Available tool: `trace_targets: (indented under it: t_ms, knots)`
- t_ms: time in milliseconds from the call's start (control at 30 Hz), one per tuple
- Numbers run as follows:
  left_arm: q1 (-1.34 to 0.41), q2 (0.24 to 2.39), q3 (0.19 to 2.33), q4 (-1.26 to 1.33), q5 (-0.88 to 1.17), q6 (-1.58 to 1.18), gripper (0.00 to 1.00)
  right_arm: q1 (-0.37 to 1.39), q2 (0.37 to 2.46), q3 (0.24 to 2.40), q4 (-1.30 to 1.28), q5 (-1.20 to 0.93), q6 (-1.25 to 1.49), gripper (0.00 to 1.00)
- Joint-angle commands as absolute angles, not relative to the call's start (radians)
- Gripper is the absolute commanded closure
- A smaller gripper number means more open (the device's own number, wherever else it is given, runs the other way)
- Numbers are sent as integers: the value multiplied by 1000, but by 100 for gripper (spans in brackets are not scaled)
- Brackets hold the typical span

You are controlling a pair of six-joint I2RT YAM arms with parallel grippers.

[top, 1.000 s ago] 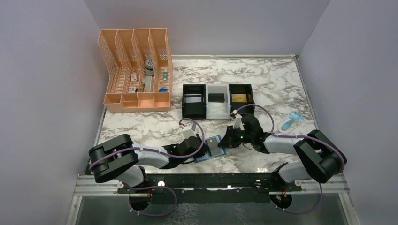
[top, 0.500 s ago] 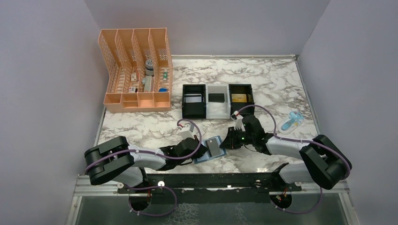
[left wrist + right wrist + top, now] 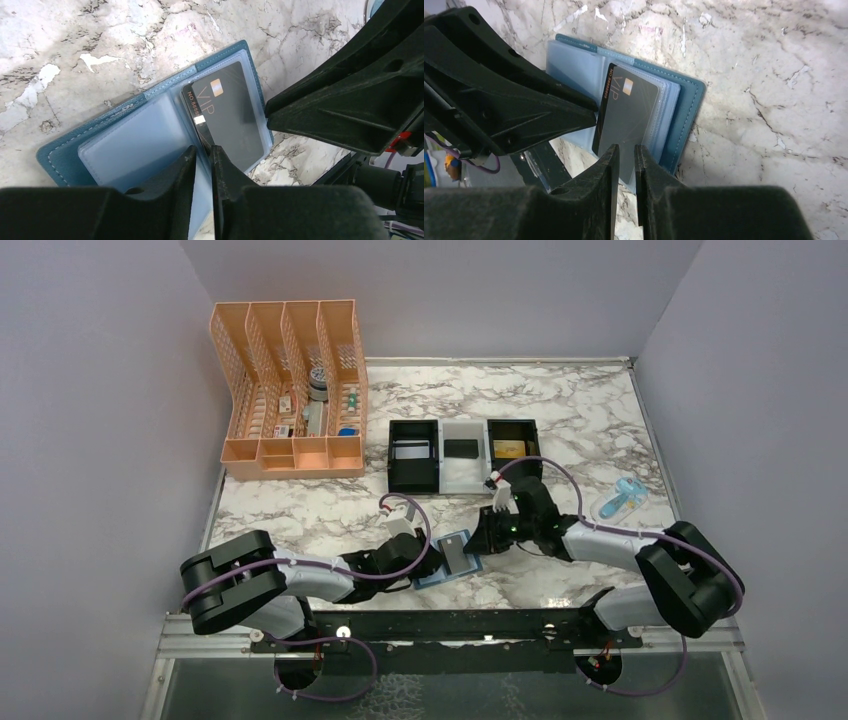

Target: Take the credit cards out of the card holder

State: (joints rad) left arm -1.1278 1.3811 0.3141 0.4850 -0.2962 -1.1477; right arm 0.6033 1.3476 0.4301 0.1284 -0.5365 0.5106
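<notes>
We are at card holder [image 3: 57, 152]: left gripper [image 3: 204, 150] jaws slightly open at its sleeve [image 3: 135, 147]; right gripper [image 3: 625, 148] jaws slightly open over VIP card [image 3: 629, 110] for withdrawal.

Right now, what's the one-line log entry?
left gripper: slightly open at card holder sleeve | right gripper: slightly open over black card | black card: partly out | card holder: open
</notes>
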Motion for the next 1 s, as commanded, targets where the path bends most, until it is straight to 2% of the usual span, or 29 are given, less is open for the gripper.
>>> trace_targets:
  t_ms: [0,167,533,767,933,967]
  knots:
    - [-1130,1372,308,495,-288,-1156,76,611,1356,418,207,-582,506,81]
    - [-1131,1379,317,497,-267,-1135,65,610,1415,411,203,-561,499,82]
    - [-1132,1406,273,556,-299,-1189,64,611,1471,338,252,-524,563,85]
    - [-1132,1413,284,574,-312,-1180,77,611,1461,344,237,-530,573,85]
    - [-1132,1409,325,573,-297,-1168,99,612,1480,350,227,-539,569,85]
    - [-1132,1408,329,574,-292,-1165,100,611,1477,349,227,-535,571,85]
